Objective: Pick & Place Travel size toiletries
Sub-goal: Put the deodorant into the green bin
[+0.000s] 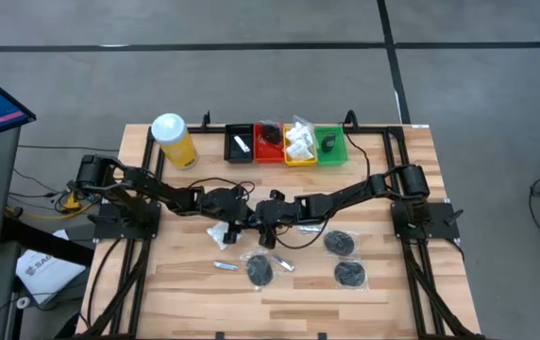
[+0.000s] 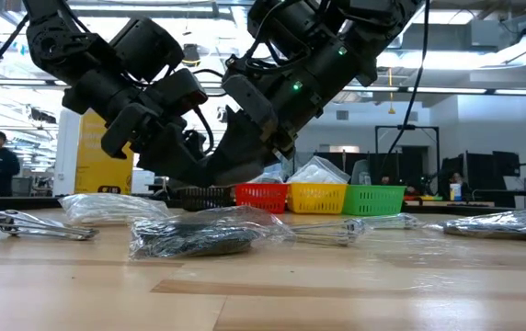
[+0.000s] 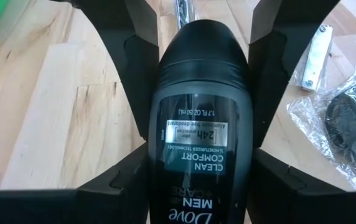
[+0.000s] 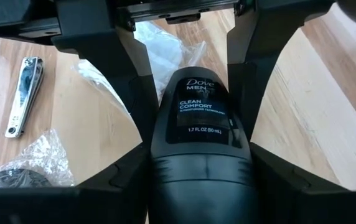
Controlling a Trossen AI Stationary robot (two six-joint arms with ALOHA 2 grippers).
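At the table's centre, the left gripper [image 1: 242,210] from nine o'clock and the right gripper [image 1: 268,212] from three o'clock both clasp one black Dove deodorant [image 3: 200,124].

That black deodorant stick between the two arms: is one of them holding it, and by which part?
Both hold the deodorant stick. The left gripper clamps its sides at the label end; the right gripper holds it near the rounded cap, so it looks like a handover.

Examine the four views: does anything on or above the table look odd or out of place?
Yes: one black deodorant case sits between both pincers at once, the left pincer and right pincer gripping opposite ends above mid-table. Nothing looks spilled or damaged.
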